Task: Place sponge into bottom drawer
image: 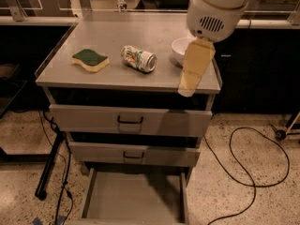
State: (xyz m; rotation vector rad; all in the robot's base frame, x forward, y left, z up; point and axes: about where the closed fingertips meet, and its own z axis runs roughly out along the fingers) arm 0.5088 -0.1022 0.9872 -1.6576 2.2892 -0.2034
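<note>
The sponge [90, 60] lies green face up on the cabinet top [140, 32], at 9 o'clock from the crushed can [138, 58] and apart from it. At the can's 3 o'clock sits a white bowl [179, 48] (partly hidden by the arm). The gripper [194, 71] hangs over the top's front right corner, well apart from the sponge; whether it is spread or closed I cannot tell. At 6 o'clock, the bottom drawer [133, 196] stands pulled out.
</note>
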